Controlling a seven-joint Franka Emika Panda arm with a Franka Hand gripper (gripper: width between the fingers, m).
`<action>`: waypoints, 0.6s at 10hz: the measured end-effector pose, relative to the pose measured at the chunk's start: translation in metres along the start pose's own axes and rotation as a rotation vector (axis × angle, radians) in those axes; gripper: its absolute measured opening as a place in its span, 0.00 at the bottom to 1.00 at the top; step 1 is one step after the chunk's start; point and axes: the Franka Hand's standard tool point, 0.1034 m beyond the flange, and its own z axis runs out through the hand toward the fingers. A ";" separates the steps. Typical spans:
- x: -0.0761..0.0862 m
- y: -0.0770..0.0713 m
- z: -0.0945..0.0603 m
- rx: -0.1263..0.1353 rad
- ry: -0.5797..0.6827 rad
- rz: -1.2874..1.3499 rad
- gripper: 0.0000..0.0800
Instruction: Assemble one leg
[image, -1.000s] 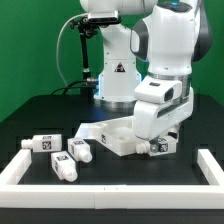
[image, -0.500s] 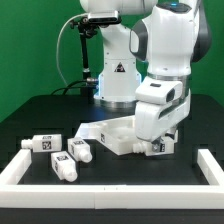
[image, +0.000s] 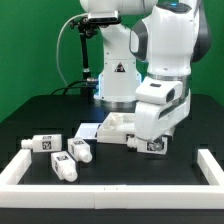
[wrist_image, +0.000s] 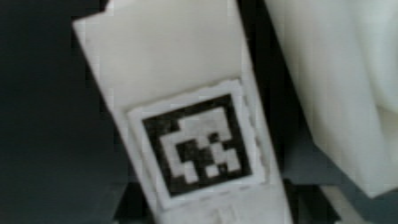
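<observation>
Slippage looked the main danger: the leg (image: 156, 146) sat under the gripper (image: 150, 140), just beside the tray (image: 112, 128), but the fingers were hidden, so their spread and hold could not be told. A loose grip might have skewed it against the tray.

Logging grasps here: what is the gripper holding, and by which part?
Probably a leg, by its blocky tagged body. The gripper sits right over it, but the contact itself is hidden, so it cannot be confirmed.

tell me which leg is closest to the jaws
The leg under the arm, at the exterior view's right; the other three lie together at its left.
</observation>
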 end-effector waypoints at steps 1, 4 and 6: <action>0.000 0.002 -0.001 0.007 -0.010 0.001 0.36; 0.004 0.029 -0.027 -0.013 -0.008 0.025 0.36; -0.005 0.045 -0.054 -0.028 -0.010 0.052 0.36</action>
